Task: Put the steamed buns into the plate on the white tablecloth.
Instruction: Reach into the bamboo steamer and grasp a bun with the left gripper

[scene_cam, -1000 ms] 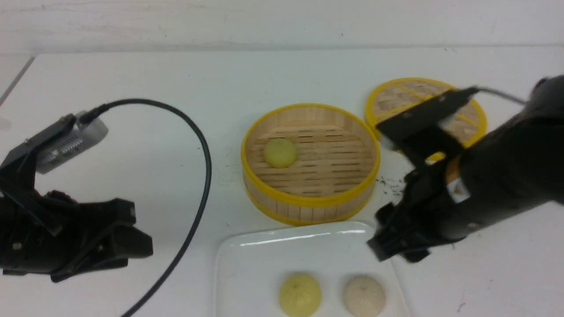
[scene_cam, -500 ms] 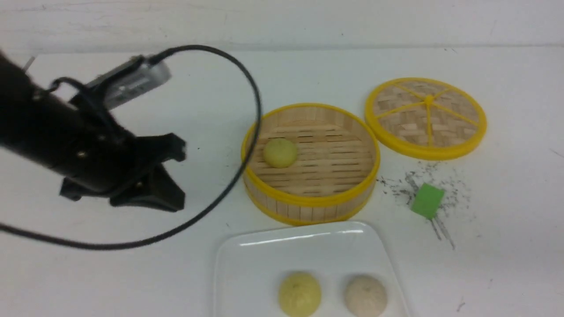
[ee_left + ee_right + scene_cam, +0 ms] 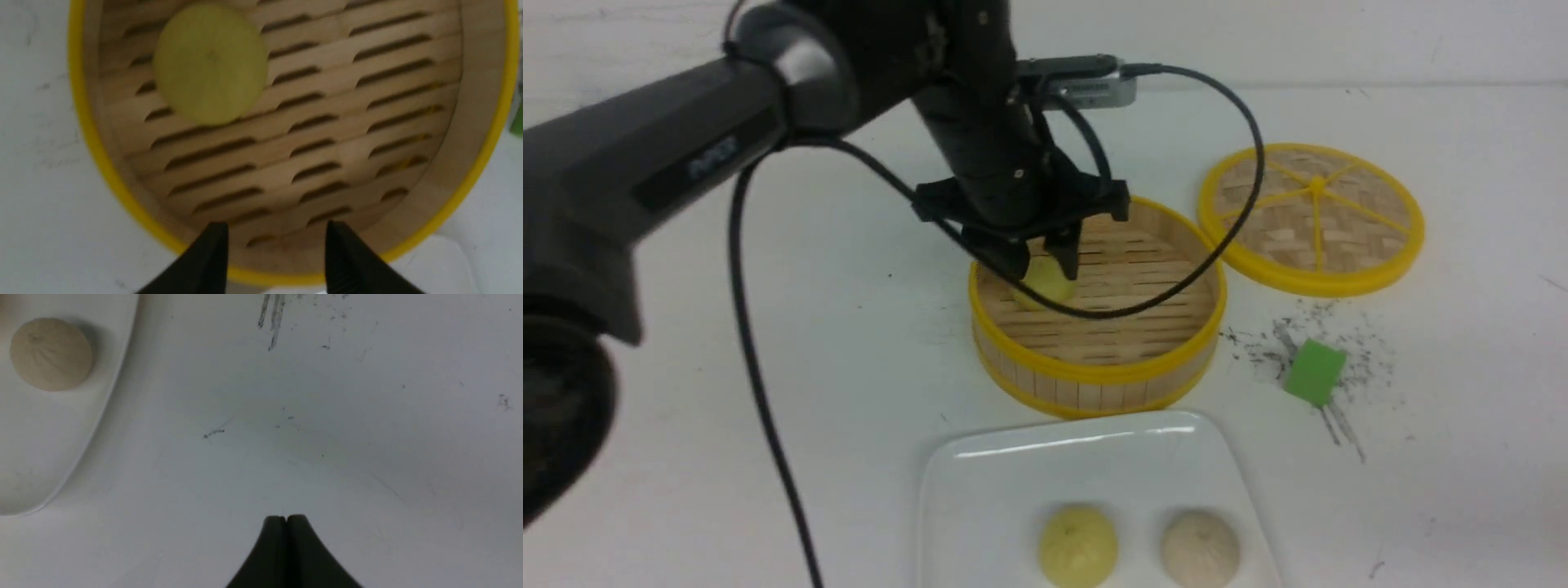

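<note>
One pale yellow steamed bun (image 3: 1049,282) (image 3: 210,61) lies in the bamboo steamer basket (image 3: 1094,376). My left gripper (image 3: 1039,263) (image 3: 276,228) hangs open just over it, with nothing between its fingers. The bun shows ahead of the fingertips (image 3: 216,234) in the left wrist view. Two more buns, one yellow (image 3: 1078,545) and one whitish-beige (image 3: 1201,549) (image 3: 51,354), sit in the white plate (image 3: 1094,457) on the white tablecloth (image 3: 768,367). My right gripper (image 3: 286,517) is shut over bare cloth beside the plate's rim (image 3: 81,449). It is out of the front view.
The round woven lid (image 3: 1311,216) lies flat at the back right of the basket. A green cube (image 3: 1313,372) sits among dark scuff marks to the basket's right. The left arm's black cable (image 3: 752,343) loops down across the cloth on the left.
My left arm has swung from the left side of the table to above the basket, and its jaws stand open now. The right arm left the front view a second ago.
</note>
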Robot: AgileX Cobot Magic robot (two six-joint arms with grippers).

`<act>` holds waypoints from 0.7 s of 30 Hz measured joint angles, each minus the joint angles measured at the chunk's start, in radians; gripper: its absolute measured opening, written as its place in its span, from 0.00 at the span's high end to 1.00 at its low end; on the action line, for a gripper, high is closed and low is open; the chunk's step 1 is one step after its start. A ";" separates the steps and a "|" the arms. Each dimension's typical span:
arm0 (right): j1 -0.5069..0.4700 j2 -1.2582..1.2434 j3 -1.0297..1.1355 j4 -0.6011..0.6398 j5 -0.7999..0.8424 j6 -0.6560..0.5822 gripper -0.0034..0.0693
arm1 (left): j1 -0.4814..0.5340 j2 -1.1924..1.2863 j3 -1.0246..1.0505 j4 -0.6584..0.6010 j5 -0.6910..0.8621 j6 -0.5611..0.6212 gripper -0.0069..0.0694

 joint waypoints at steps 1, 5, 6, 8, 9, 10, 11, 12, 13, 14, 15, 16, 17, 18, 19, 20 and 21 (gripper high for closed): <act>0.000 0.000 0.000 0.000 -0.007 0.000 0.97 | -0.002 0.032 -0.037 0.008 0.000 -0.005 0.35; 0.000 0.000 0.000 0.000 -0.027 0.001 0.97 | -0.003 0.143 -0.132 0.073 -0.002 -0.050 0.29; 0.000 0.000 0.000 0.000 -0.028 0.003 0.97 | -0.003 0.154 -0.137 0.089 -0.005 -0.066 0.28; 0.000 0.000 0.000 0.000 -0.028 0.003 0.97 | -0.003 0.179 -0.143 0.127 -0.009 -0.110 0.28; 0.000 0.000 0.000 0.000 -0.028 0.003 0.97 | -0.003 0.206 -0.144 0.166 -0.010 -0.159 0.28; 0.000 0.000 0.000 0.000 -0.028 0.003 0.97 | -0.003 0.211 -0.144 0.170 -0.009 -0.162 0.28; 0.000 0.000 0.000 0.000 -0.028 0.003 0.97 | -0.003 0.225 -0.144 0.195 -0.008 -0.186 0.28; 0.000 0.000 0.000 0.000 -0.028 0.003 0.97 | -0.003 0.232 -0.144 0.202 -0.008 -0.195 0.29; 0.000 0.000 0.000 0.000 -0.028 0.003 0.96 | -0.003 0.235 -0.144 0.206 -0.008 -0.200 0.31; 0.000 0.000 0.000 0.000 -0.028 0.003 0.96 | -0.003 0.236 -0.144 0.208 -0.006 -0.204 0.35; 0.000 0.000 0.000 0.000 -0.029 0.003 0.96 | -0.003 0.236 -0.147 0.209 -0.004 -0.206 0.41; 0.000 0.000 0.000 0.000 -0.029 0.003 0.96 | -0.003 0.236 -0.147 0.209 -0.004 -0.206 0.42; 0.000 0.000 0.000 0.000 -0.029 0.003 0.96 | -0.003 0.236 -0.146 0.203 0.004 -0.207 0.53; 0.000 0.000 0.000 0.000 -0.029 0.003 0.96 | -0.003 0.235 -0.146 0.192 0.013 -0.202 0.63; 0.000 0.000 0.000 0.000 -0.029 0.003 0.96 | -0.003 0.230 -0.146 0.181 0.025 -0.191 0.73; 0.000 0.000 0.000 0.000 -0.029 0.003 0.96 | -0.003 0.227 -0.153 0.171 0.039 -0.171 0.79; 0.000 0.000 0.000 0.000 -0.029 0.003 0.96 | -0.003 0.220 -0.161 0.164 0.055 -0.154 0.83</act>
